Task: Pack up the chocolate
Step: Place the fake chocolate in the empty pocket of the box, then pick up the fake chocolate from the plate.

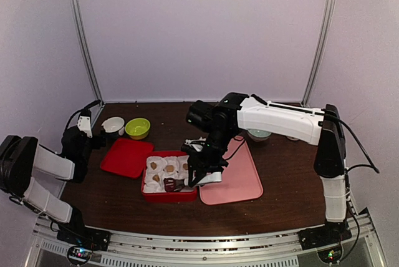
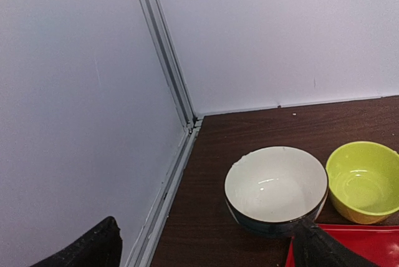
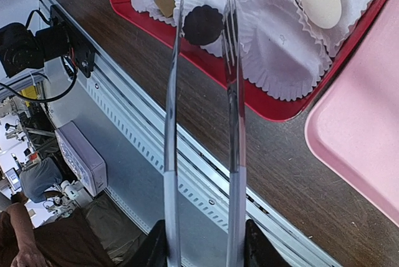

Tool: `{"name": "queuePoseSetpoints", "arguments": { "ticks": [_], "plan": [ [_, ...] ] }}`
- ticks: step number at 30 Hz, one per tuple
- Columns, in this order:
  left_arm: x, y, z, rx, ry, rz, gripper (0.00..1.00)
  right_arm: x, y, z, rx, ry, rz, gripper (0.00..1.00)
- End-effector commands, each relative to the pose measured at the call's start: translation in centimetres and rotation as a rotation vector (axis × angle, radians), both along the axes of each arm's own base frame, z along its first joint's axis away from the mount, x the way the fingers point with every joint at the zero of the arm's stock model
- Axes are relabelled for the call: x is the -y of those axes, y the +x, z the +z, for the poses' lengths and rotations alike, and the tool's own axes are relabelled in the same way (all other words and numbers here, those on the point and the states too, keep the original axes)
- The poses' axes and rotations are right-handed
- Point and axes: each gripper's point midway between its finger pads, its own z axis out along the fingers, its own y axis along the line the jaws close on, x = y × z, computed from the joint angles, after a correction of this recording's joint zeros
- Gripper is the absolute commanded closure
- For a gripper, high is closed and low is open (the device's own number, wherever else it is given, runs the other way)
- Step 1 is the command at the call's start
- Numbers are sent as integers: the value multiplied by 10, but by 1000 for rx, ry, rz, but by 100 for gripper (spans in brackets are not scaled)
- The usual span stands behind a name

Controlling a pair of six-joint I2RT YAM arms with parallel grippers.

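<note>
Top view. A red box (image 1: 167, 196) sits mid-worktop (image 1: 280, 198) toward the near edge, lined with white paper cups (image 1: 182, 162). The chocolate (image 1: 169, 168) lies in the cups: light brown pieces, and one dark piece on the near side. A pink tray (image 1: 240, 176) lies against the box's right side, and a red lid (image 1: 126, 156) just beside its left. A white bowl (image 1: 113, 125) and a green bowl (image 1: 137, 128) stand side by side behind the lid. The right fingers (image 1: 209, 168) hang over the box's right edge, clasped on metal tongs (image 1: 187, 181) that reach to the dark piece. The left fingers (image 1: 93, 137) are near the white bowl, by the worktop's left edge.

Left wrist. The left fingers (image 2: 315, 249) are spread wide with nothing between them. Ahead are the white bowl (image 2: 276, 189) and the green bowl (image 2: 365, 181), close together, with a corner of the red lid (image 2: 361, 242) below them.

Right wrist. The right fingers (image 3: 156, 251) are closed around the tongs (image 3: 171, 123) at the handle end. The blades stand apart, either side of a dark round chocolate (image 3: 202, 25) in a paper cup (image 3: 280, 48) near the box's (image 3: 249, 95) near rim. Cannot tell whether the blades press it. A cream-white disc and a light brown piece sit in neighbouring cups. The pink tray (image 3: 368, 136) is at right.
</note>
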Motion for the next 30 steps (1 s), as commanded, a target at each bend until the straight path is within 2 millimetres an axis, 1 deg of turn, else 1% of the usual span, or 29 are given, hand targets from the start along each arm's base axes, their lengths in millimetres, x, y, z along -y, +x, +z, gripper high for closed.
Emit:
{"name": "queuePoseSetpoints", "arguments": {
  "ticks": [1, 10, 17, 27, 30],
  "plan": [
    [-2, 1, 9, 43, -9, 2, 2, 0, 1, 13, 39, 24, 22, 65],
    [-1, 1, 9, 44, -9, 2, 2, 0, 4, 14, 59, 21, 25, 64],
    [-2, 1, 10, 46, -9, 2, 2, 0, 12, 25, 98, 40, 13, 64],
    [-2, 1, 9, 45, -9, 2, 2, 10, 20, 35, 132, 39, 3, 63],
    [-2, 1, 9, 44, -9, 3, 2, 14, 25, 40, 161, 36, -5, 63]
  ]
}}
